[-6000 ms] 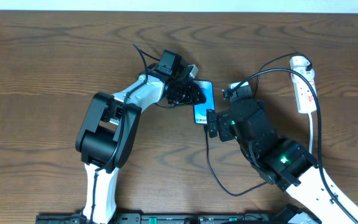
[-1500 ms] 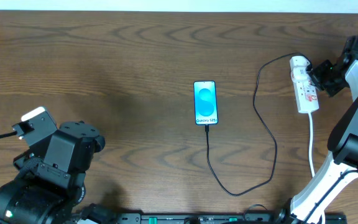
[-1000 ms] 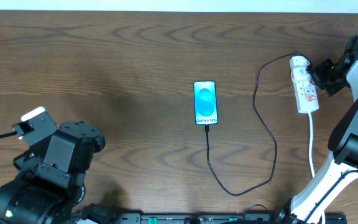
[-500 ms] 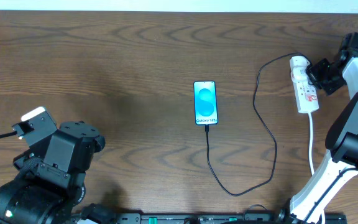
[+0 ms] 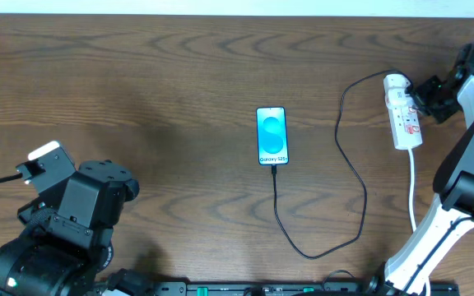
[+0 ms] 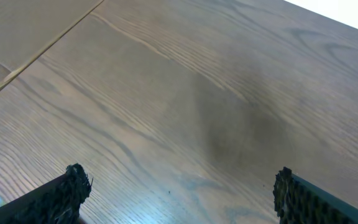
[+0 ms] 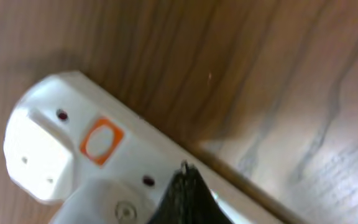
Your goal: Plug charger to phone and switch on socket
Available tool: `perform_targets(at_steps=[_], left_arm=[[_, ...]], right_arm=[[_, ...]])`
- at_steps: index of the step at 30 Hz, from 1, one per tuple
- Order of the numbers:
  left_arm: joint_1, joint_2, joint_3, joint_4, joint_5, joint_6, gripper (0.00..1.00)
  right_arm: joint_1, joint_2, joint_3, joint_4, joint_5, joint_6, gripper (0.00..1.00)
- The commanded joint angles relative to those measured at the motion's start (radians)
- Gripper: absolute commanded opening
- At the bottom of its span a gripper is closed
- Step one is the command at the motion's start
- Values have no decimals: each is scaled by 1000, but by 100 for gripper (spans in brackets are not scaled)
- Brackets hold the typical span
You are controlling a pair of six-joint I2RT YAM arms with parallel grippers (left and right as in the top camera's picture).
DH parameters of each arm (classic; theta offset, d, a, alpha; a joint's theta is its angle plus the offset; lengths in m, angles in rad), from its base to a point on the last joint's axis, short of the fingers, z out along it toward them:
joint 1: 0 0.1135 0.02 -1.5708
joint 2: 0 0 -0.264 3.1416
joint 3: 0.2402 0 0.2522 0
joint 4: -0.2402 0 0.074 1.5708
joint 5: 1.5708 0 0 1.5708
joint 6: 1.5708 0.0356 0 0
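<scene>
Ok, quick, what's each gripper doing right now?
Left gripper: open, empty.
Right gripper: closed, holding nothing, tips over the socket.

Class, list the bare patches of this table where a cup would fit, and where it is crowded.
Bare wood left of the phone, up to the left arm, and along the far edge above the phone. Crowded on the right: cable loop, power strip, right gripper.

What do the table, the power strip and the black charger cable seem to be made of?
Table: wood or wood-look laminate, matte; visible grain.
Power strip: white hard plastic, slightly glossy, moulded edges.
Charger cable: probably black rubbery sheath; it bends in loose curves.
</scene>
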Motion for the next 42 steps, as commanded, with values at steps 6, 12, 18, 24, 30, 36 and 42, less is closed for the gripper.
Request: perform_targets(at_steps=[6, 12, 18, 24, 30, 36, 42], left_arm=[[3, 1, -4, -6, -31, -16, 97], [3, 1, -4, -6, -31, -16, 97], [3, 1, -4, -6, -31, -16, 97], [3, 1, -4, -6, -31, -16, 97], [3, 1, -4, -6, -31, -16, 97], [3, 0, -4, -6, -31, -16, 97], [3, 0, -4, -6, -31, -16, 97]], right_arm=[[95, 130, -71, -41, -235, -92, 1], [82, 18, -70, -45, -104, -75, 1], [39, -63, -70, -60, -77, -27, 1], [18, -63, -70, -69, -81, -28, 1], [18, -93, -69, -91, -72, -51, 1], [17, -344, -69, -88, 85, -120, 1], [17, -700, -70, 6, -14, -136, 1]])
